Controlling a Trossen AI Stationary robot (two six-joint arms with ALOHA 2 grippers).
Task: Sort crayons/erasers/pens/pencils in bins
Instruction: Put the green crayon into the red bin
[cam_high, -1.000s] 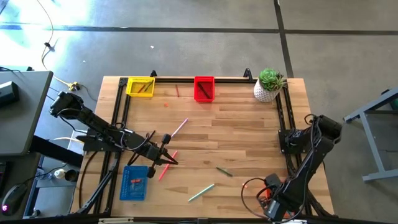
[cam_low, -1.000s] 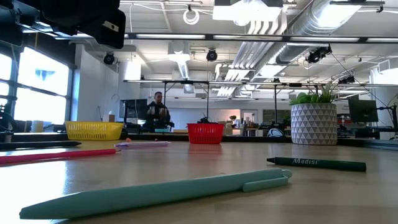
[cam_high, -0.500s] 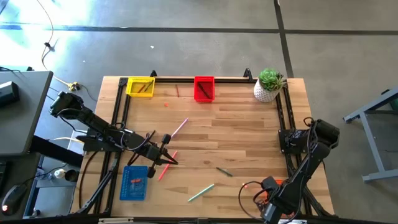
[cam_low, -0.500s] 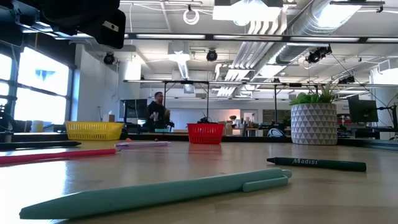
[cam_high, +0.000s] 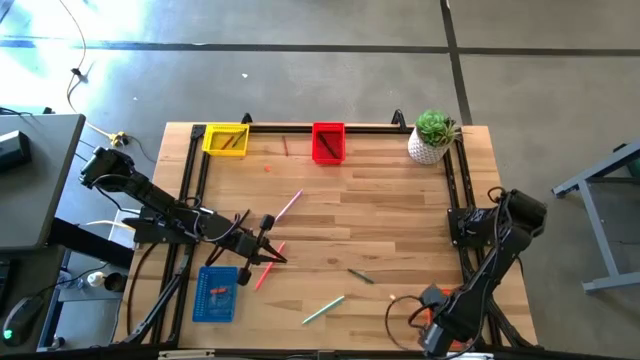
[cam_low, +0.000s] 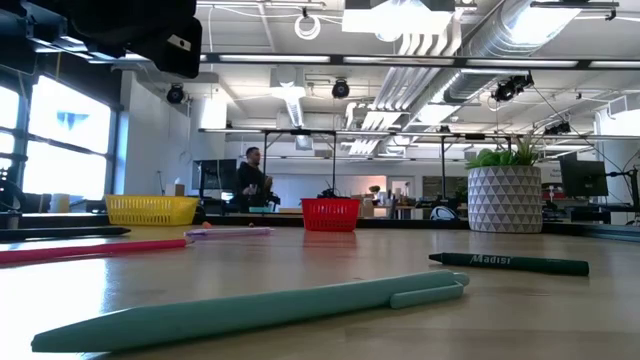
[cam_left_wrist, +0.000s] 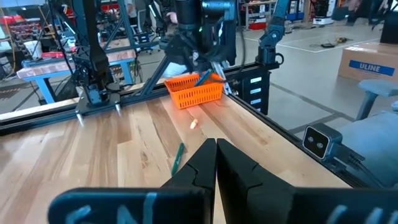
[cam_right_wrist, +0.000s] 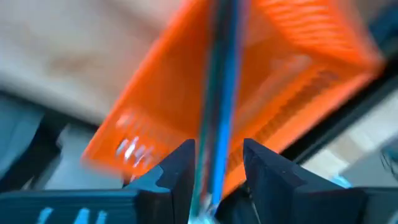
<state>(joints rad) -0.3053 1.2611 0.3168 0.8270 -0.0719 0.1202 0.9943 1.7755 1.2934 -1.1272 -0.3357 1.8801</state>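
From above, the right gripper (cam_high: 432, 322) is seen at five o'clock over the orange bin (cam_left_wrist: 193, 91), mostly hidden there; the left gripper (cam_high: 268, 254) waits at eight o'clock, fingers pressed together. At the right wrist, a blue pen (cam_right_wrist: 217, 106) is seen between spread fingers (cam_right_wrist: 175, 171) above the bin; it is not pinched.

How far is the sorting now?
Done: items lie in the yellow bin, red bin and blue bin. In hand: nothing; the right gripper is open around a blue pen over the orange bin. Remaining: pink pen, red pen, green crayon and teal pen lie loose on the table; the left gripper is shut beside the red pen.
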